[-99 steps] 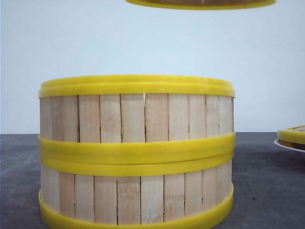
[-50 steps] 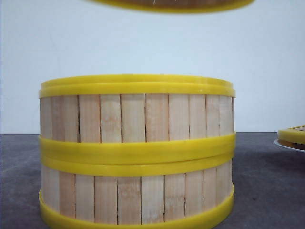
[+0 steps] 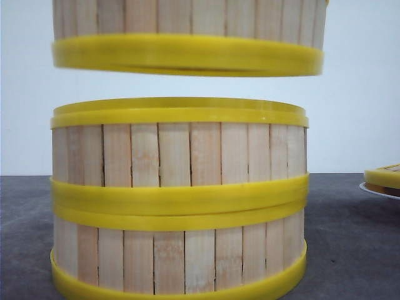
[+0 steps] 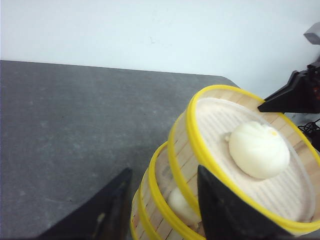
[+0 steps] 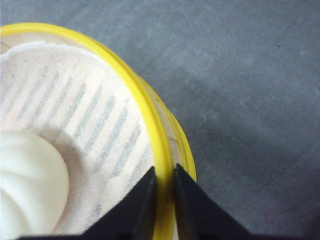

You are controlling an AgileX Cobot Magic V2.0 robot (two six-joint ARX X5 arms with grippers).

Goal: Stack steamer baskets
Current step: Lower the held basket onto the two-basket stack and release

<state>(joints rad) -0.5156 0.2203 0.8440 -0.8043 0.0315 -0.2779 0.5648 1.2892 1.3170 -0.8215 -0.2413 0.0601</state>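
Two steamer baskets stand stacked on the table, the upper (image 3: 181,153) resting on the lower (image 3: 181,262). A third steamer basket (image 3: 187,25) hangs just above them with a gap, roughly lined up. My right gripper (image 5: 165,175) is shut on its yellow rim (image 5: 135,95); inside are a cloth liner and a white bun (image 5: 27,175). My left gripper (image 4: 160,200) is open, its fingers standing wide apart on either side of the baskets' wall (image 4: 191,135). A second bun (image 4: 182,205) shows in the basket below. The right gripper (image 4: 292,97) shows at the far rim.
A white plate (image 3: 375,189) at the right edge carries a yellow-banded piece (image 3: 384,176). The dark grey table (image 4: 65,130) stretches to a pale wall behind.
The held basket has come down: only its bottom band showed at the top edge before, now its slatted wall shows. The stacked pair has not moved.
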